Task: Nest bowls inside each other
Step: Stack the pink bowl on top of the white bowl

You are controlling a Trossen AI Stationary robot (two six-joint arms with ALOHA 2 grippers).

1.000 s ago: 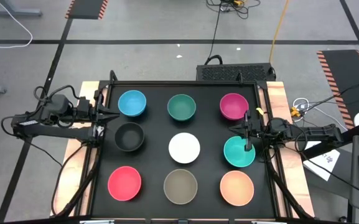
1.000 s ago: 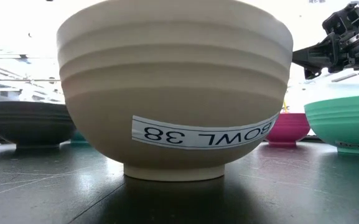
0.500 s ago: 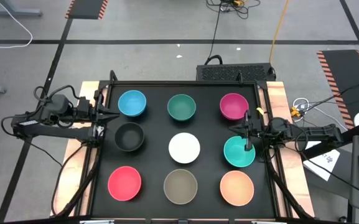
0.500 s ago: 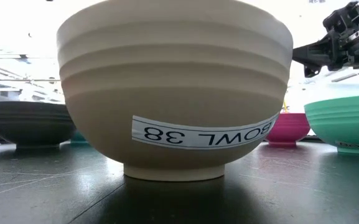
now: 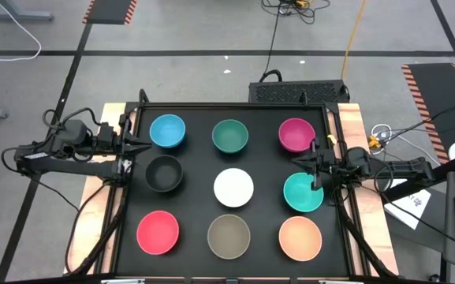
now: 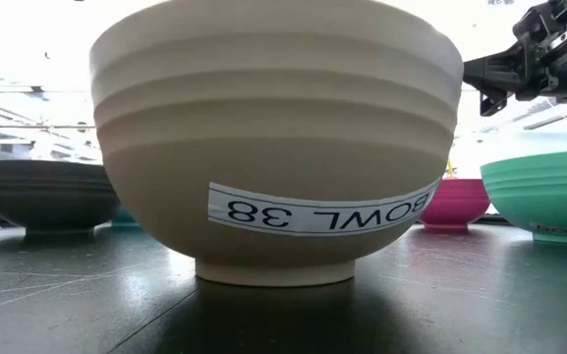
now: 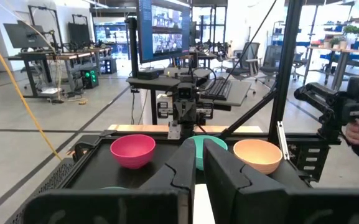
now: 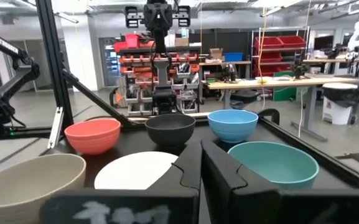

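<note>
Still nothing nested: nine round plastic bowls (image 5: pixel 233 188) sit apart on the table (image 5: pixel 195 201). Right gripper (image 5: pixel 315 164), jaws clenched empty, over the right edge; left gripper (image 5: pixel 129 147) jaws near-closed, empty.

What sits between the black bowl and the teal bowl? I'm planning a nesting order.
The white bowl lies between the black bowl and the teal bowl in the middle row; the high view shows it.

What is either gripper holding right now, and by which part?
Nothing is held. The right gripper hangs shut above the teal bowl; the left gripper waits empty.
</note>
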